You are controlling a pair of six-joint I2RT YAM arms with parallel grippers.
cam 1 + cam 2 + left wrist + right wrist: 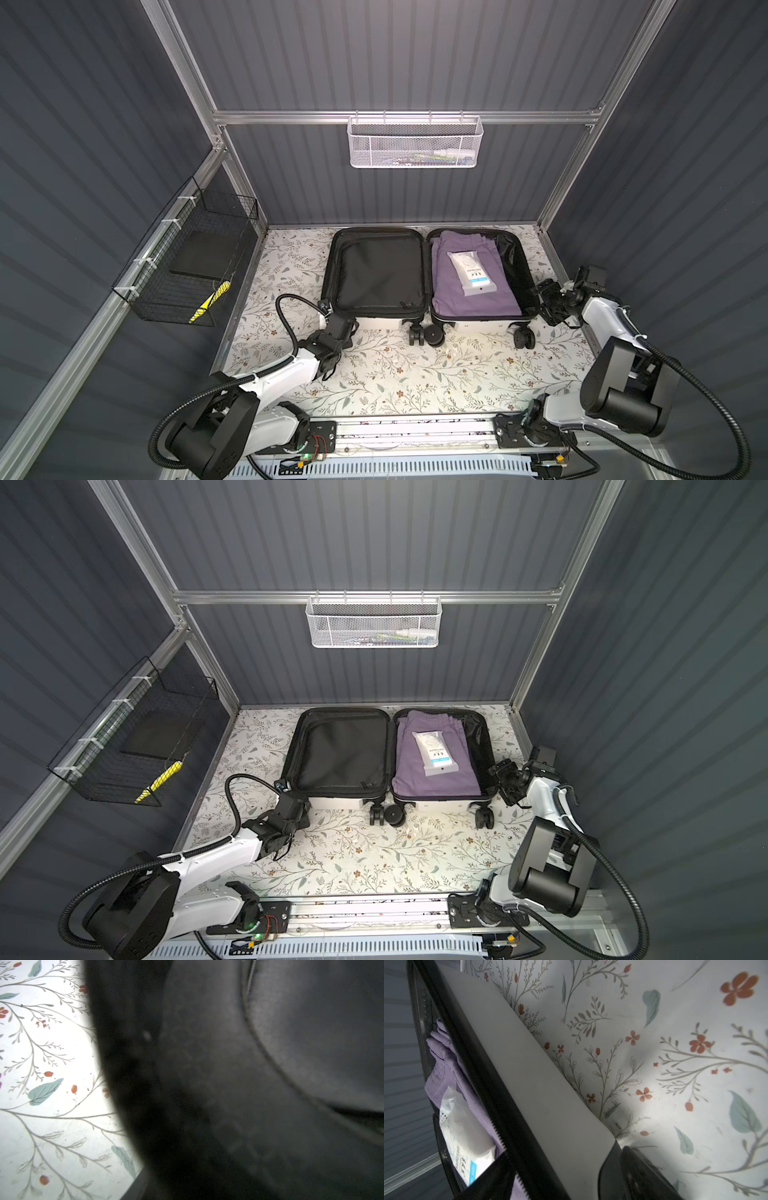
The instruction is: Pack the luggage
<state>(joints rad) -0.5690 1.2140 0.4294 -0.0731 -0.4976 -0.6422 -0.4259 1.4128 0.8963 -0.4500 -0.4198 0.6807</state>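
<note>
Luggage (378,270) open flat, between both jaws

The white bench (415,374), printed with grey-green sprigs and small red flowers, carries the small white hard-shell luggage (379,272), black-lined, lying open and flat near its back edge.

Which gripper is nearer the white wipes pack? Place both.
Right. The right gripper is by the outer wall of the luggage half holding the wipes pack; the left gripper is at the empty half's near-left corner.
</note>
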